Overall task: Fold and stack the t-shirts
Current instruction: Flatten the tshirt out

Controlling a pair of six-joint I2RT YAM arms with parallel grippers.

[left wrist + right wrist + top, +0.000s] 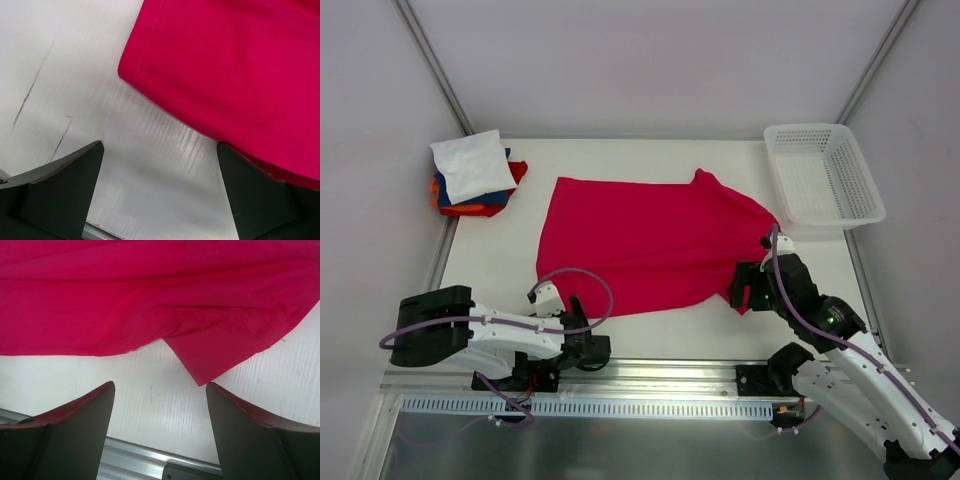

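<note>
A large crimson-red t-shirt [645,240] lies spread flat in the middle of the table. A pile of folded t-shirts [475,175], white on top of blue, orange and red, sits at the far left corner. My left gripper [578,325] hovers open near the shirt's near left hem corner [131,75], with only bare table between its fingers. My right gripper [745,290] is open at the shirt's near right corner; the pointed cloth tip [202,380] lies just ahead of its right finger [250,435], and nothing is held.
A white plastic mesh basket [825,175] stands at the far right corner. An aluminium rail [620,385] runs along the near table edge, by the arm bases. White walls enclose the table on three sides.
</note>
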